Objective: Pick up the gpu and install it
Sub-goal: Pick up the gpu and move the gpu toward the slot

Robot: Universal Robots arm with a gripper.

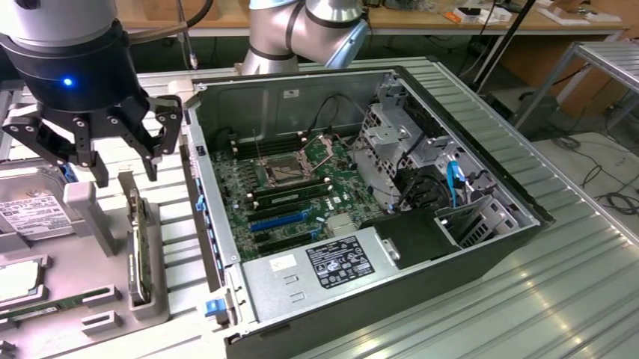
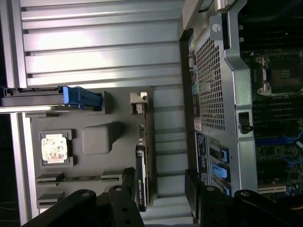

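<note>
The black multi-fingered gripper (image 1: 125, 176) hangs with its jaws spread wide and holds nothing, right above the gpu (image 1: 136, 241), a thin dark-greenish card with a silver metal end bracket. The card stands on its edge in a slot of a grey moulded tray (image 1: 88, 213) that lies on the ribbed metal surface (image 1: 559, 299).

In the wrist view the gpu (image 2: 142, 165) runs into the gap of the gripper (image 2: 159, 176), much closer to one of the fingers (image 2: 127, 176) than to the other. I cannot tell whether that finger touches the card.

The gpu has close neighbours. On the exterior view's right, just beside the tray, rises the outer wall of the open black and silver computer case (image 1: 289, 97). A green motherboard (image 1: 299, 187) lies inside the case, with a silver power supply (image 1: 310, 269) bearing a black label at its near end.

On the exterior view's left of the card, a grey upright block of the tray stands near one finger. Beyond it sits a boxy silver hard drive (image 1: 30, 213) with a white label. A long narrow green memory stick (image 1: 50, 307) lies in the tray's near part.

The wrist view also shows a square silver processor chip (image 2: 53, 147) in its own recess of the tray (image 2: 85, 165).
</note>
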